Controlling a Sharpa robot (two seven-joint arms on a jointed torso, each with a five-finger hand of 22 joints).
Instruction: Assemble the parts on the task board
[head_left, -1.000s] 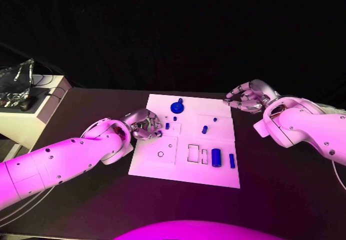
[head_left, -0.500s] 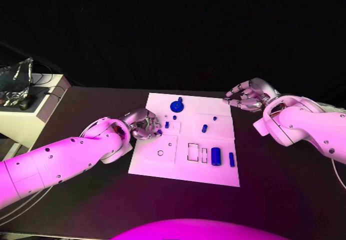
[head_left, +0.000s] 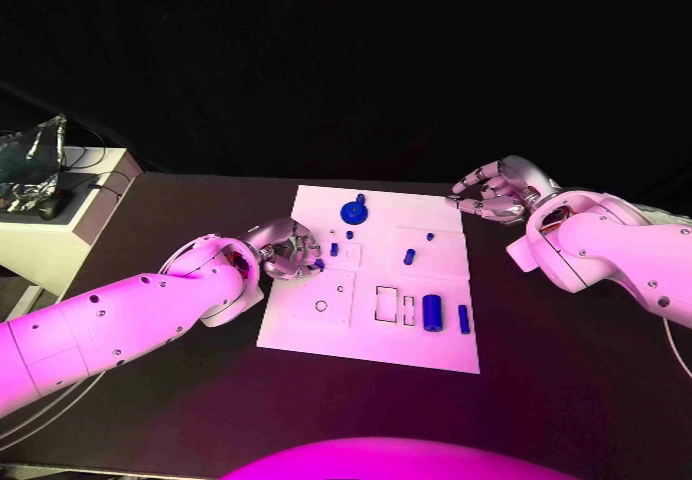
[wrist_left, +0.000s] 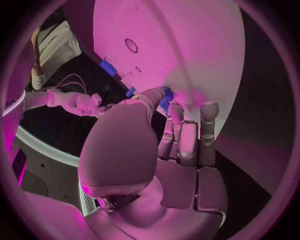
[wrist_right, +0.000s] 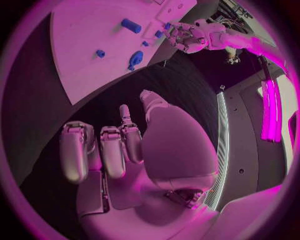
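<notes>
1. Nearest bit of the task board (head_left: 368, 350), on the right: a fat blue cylinder (head_left: 431, 310) lying down, with a thinner blue pin (head_left: 464, 319) just right of it.
2. Left of those, a couple of rectangular slots (head_left: 389, 305) cut into the board, and a round hole (head_left: 322, 308) further left.
3. The left hand (head_left: 289, 250) sits over the board's left edge, around the middle. Its fingers are curled, and the left wrist view shows a small blue part (wrist_left: 165, 95) by the fingertips (wrist_left: 156, 95), with the hand a little above the board.
4. Mid-board there's a short blue peg (head_left: 410, 258), plus a few tiny blue bits nearby.
5. At the far end, a blue round knob piece (head_left: 353, 212).
6. The right hand (head_left: 498, 192) hangs off the board's far right corner, fingers curled in, holding nothing as far as I can see.
</notes>
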